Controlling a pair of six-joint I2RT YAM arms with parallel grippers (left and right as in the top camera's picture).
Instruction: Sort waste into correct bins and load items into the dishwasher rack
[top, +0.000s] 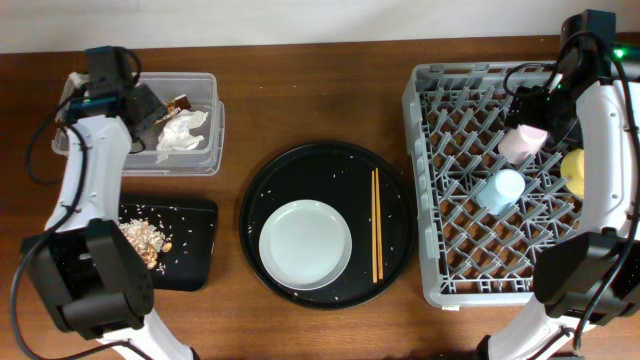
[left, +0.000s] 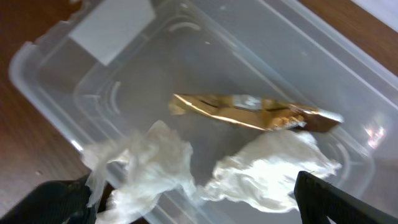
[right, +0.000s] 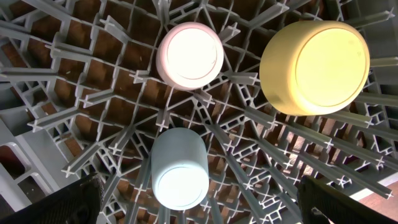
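The clear tub (top: 207, 82) at the back left holds the crumpled white tissue (top: 183, 132) and the brown-and-gold wrapper (top: 180, 103). My left gripper (top: 148, 108) hovers over it, open and empty. In the left wrist view the wrapper (left: 255, 113) and the tissue (left: 267, 169) lie in the tub (left: 298, 56) beyond my open fingers (left: 193, 202). The grey rack (top: 420, 180) holds the pink cup (top: 523, 142), blue cup (top: 500, 190) and yellow bowl (top: 575, 170). My right gripper (top: 535, 105) is open above them. The right wrist view shows my fingers (right: 199, 202) apart over the pink cup (right: 189, 55), blue cup (right: 180, 168) and bowl (right: 314, 65).
The shallow black tray (top: 195, 245) at the front left holds beige food scraps (top: 145, 240). A large round black tray (top: 262, 185) in the middle carries the pale plate (top: 305, 245) and the wooden chopsticks (top: 376, 225).
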